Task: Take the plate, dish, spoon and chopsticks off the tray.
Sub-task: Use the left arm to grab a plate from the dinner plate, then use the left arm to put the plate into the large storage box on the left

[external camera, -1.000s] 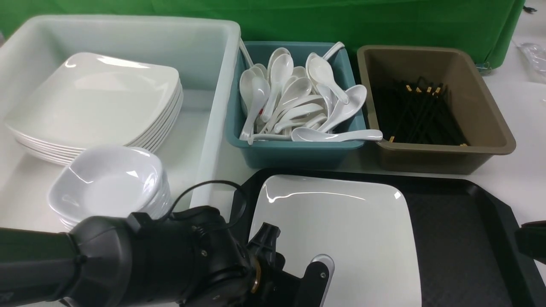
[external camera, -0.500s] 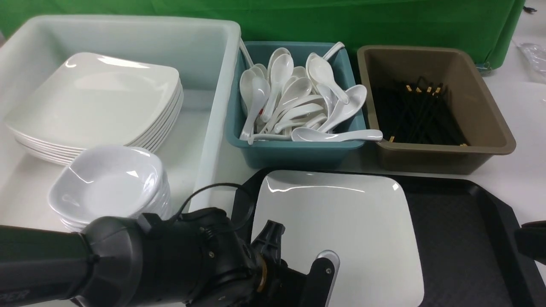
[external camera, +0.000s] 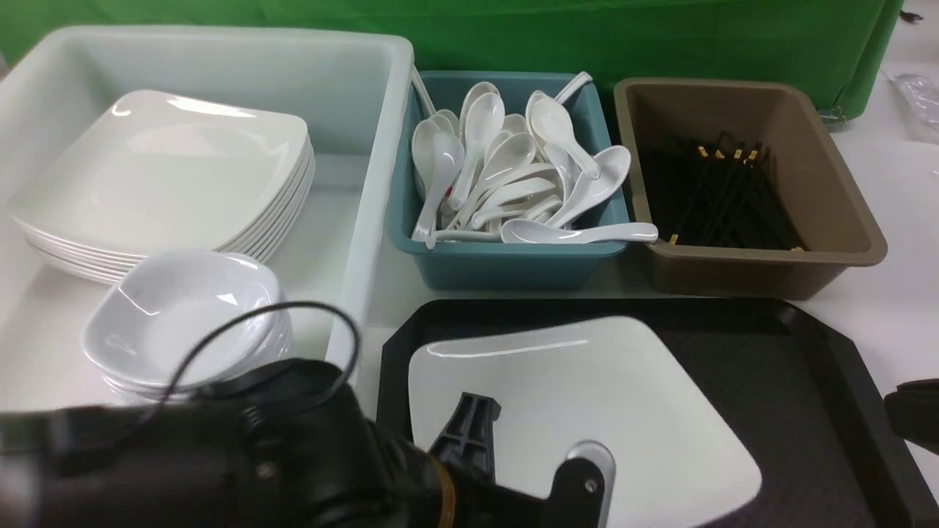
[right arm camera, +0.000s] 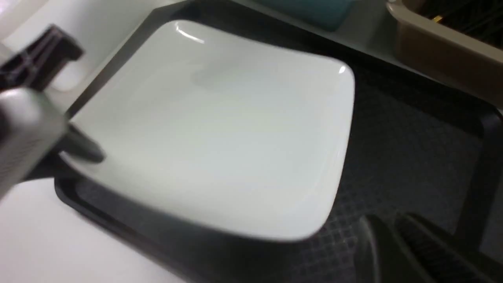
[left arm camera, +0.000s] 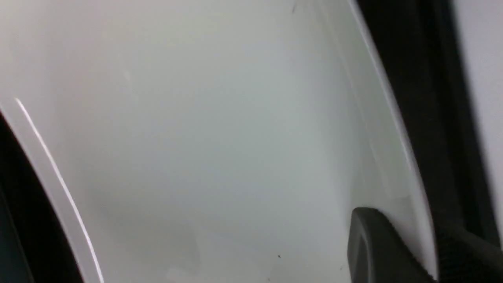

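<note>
Swung round and tipped since a second ago, the glossy white square plate (external camera: 587, 396) sits askew over the left half of the textured black tray (external camera: 807, 381). The blurred left gripper (external camera: 528, 458) pinches its near edge. Fingers of the right gripper (right arm camera: 393, 243) lie together, empty.

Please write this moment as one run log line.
left gripper: shut on plate rim | plate: tilted, partly raised off tray | right gripper: shut, empty, by tray's right side
</note>
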Controlling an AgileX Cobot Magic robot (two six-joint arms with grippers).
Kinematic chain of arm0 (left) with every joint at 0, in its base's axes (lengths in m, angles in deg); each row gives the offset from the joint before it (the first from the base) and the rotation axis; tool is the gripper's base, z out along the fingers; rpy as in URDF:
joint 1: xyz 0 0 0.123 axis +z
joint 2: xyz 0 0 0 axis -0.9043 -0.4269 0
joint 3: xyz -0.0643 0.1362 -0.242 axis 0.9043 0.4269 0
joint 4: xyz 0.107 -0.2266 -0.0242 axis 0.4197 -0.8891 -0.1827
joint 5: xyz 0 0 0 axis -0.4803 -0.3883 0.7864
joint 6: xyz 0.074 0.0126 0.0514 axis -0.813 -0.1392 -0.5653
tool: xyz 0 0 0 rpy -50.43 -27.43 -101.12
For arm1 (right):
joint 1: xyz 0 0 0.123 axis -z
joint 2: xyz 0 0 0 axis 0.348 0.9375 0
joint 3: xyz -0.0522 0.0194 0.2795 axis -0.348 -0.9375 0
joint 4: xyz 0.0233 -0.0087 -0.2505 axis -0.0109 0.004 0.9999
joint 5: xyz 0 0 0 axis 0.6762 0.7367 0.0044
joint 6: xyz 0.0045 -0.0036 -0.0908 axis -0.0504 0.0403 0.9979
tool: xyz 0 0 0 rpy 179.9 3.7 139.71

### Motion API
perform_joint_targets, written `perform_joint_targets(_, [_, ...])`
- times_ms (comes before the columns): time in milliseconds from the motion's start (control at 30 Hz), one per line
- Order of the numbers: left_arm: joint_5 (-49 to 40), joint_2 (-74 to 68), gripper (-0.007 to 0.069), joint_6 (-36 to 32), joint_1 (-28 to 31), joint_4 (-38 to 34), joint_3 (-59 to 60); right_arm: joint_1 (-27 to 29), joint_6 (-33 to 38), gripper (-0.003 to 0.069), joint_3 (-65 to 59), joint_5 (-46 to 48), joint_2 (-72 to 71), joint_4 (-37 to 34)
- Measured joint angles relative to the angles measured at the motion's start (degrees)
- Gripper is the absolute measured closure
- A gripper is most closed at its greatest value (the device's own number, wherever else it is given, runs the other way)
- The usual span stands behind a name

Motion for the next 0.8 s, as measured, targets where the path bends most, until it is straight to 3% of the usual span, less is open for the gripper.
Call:
perform_joint_targets(300, [-5.86, 12.34, 0.0603, 2.16, -3.40, 1.57, 0.51, 0.00, 0.16, 0.0554, 0.00, -4.33, 0.00, 0.00])
perform_joint_targets(467, [-6.48, 20.09, 0.0594, 3.94, -3.40, 5.29, 0.85, 0.00, -5.77, 0.0559, 0.00, -7.08, 0.00, 2.88])
perform_joint_targets(800, [-4.62, 29.86, 0.0581, 19.71, -2.03, 17.88, -0.80, 0.00, -10.43, 0.0631, 2.50, -8.03, 0.00, 5.53])
